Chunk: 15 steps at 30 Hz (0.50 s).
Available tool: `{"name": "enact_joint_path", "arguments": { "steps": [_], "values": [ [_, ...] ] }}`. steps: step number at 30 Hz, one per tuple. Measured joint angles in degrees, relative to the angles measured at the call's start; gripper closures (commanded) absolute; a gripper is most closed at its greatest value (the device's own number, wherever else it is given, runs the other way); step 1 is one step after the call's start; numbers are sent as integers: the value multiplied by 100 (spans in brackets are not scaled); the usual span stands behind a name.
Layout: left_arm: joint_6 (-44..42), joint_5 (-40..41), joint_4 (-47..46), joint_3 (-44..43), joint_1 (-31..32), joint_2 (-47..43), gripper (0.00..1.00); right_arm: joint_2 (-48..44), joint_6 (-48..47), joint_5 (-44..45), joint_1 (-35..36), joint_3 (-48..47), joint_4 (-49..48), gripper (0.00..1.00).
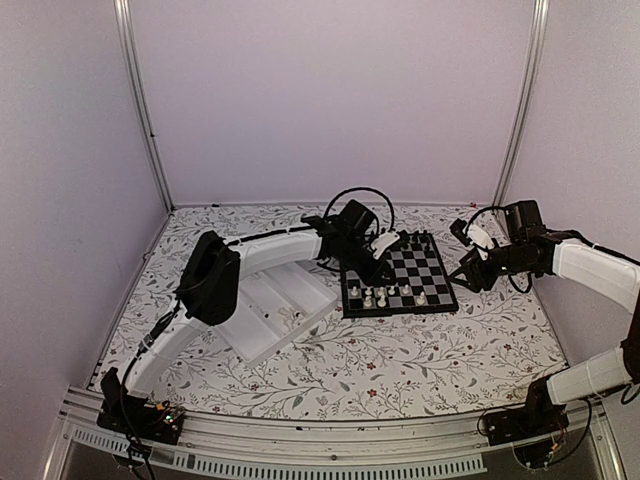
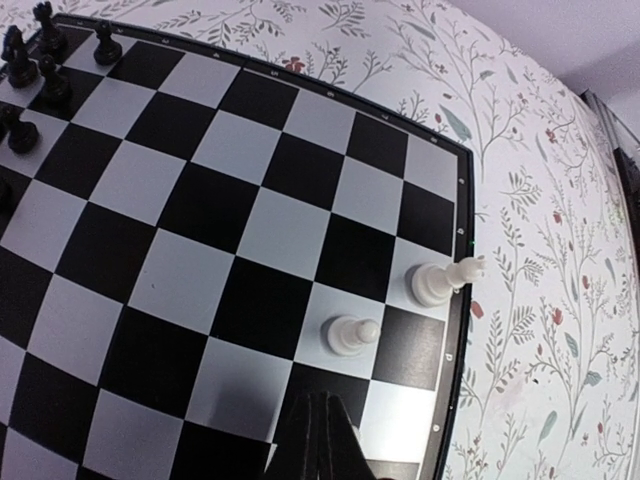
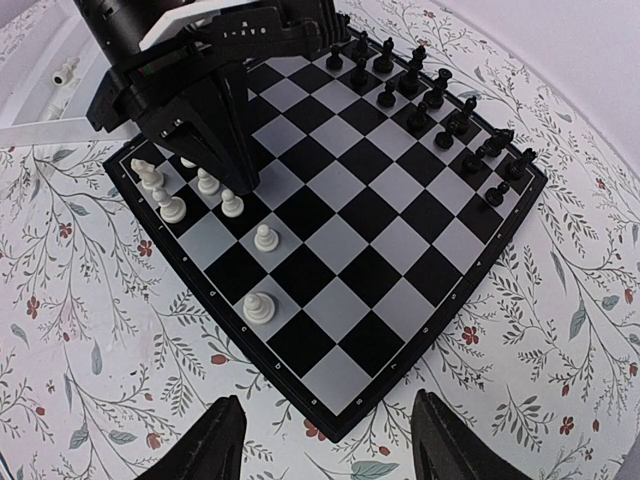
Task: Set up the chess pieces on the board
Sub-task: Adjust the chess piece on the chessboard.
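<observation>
The board lies mid-table, also seen in the top view as the board. Several white chess pieces stand along its near-left edge, and black chessmen line the opposite edge. My left gripper hangs shut over the white rows, its tips just above a white pawn. In the left wrist view the shut left gripper shows nothing between its tips; a pawn and a taller white piece stand ahead. My right gripper is open and empty off the board's corner.
A white compartmented tray lies left of the board, with a small white piece in it. The left arm reaches over the tray's far end. Enclosure walls stand behind and at both sides of the floral tabletop.
</observation>
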<state>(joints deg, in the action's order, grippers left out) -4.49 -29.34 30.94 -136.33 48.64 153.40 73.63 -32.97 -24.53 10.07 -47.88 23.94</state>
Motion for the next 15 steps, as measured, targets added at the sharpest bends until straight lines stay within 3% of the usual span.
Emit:
{"name": "enact_joint_path", "arguments": {
  "steps": [9,15],
  "values": [
    [28,227,-76,22,-2,-2,93,20,0,-2,2,0,0,39],
    [-37,927,-328,715,-33,-553,75,48,0,-7,0,-4,2,39]
  ]
}}
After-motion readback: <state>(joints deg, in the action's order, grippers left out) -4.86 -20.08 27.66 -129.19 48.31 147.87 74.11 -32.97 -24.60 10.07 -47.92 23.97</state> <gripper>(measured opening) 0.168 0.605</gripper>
